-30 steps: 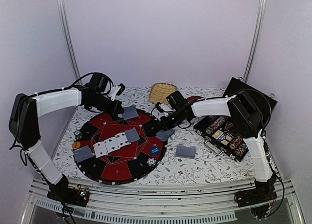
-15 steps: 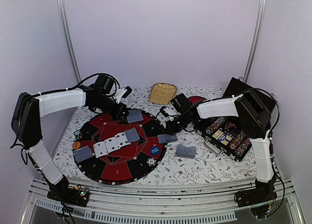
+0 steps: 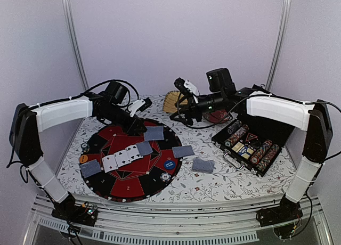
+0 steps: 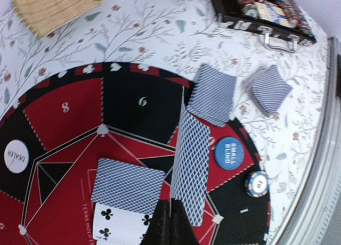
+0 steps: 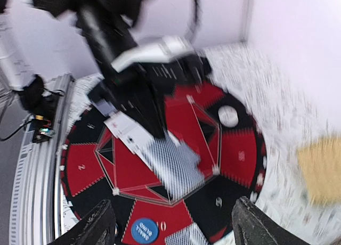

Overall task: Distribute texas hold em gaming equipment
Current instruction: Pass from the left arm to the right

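Observation:
My left gripper [image 3: 139, 129] is shut on the edge of a blue-backed card [image 3: 154, 133], which hangs over the round red-and-black mat [image 3: 106, 136]. In the left wrist view that card [image 4: 192, 162] stands on edge between my shut fingers [image 4: 160, 229]. More cards lie face down [image 3: 144, 147] and face up [image 3: 121, 158] at the mat's centre. Other cards rest at its left [image 3: 90, 168], at its right edge [image 3: 183, 150] and on the cloth [image 3: 202, 165]. A blue small-blind button [image 3: 169, 163] and a chip [image 3: 165, 176] sit on the mat. My right gripper [image 3: 180, 113] hovers open and empty, raised near the basket.
A woven basket [image 3: 171, 101] and a dark-red plate [image 3: 218, 115] stand at the back. An open black chip case [image 3: 250, 146] sits at the right. An orange button [image 3: 83, 158] and a green chip [image 3: 84, 146] lie at the left edge of the mat. White walls close in on three sides.
My right gripper let go of its card at the mat's right edge, opened, and rose back toward the basket. My left gripper carried its card to the right over the mat.

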